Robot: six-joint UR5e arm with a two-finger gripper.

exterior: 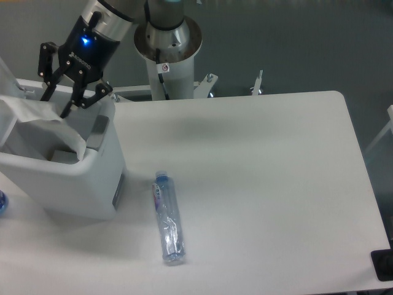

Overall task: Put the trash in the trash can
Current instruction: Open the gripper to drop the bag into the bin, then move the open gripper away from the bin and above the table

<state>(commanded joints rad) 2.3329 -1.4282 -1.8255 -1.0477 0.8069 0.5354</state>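
Note:
The trash can (73, 184), a boxy white bin, stands at the table's left edge. Draped inside its opening is the translucent white plastic bag (38, 112), which lies against the rim and reaches down into the can. My gripper (54, 106) hangs just above the can's back right corner with its black fingers spread open, the bag loose below them. The clear plastic bottle (167, 219) with a blue cap lies on its side on the table, right of the can and far from the gripper.
The arm's white pedestal (167, 58) stands behind the table. A small blue object (2, 201) shows at the left edge, and a black item (382, 265) sits at the bottom right corner. The can's raised lid (6, 77) is at the far left.

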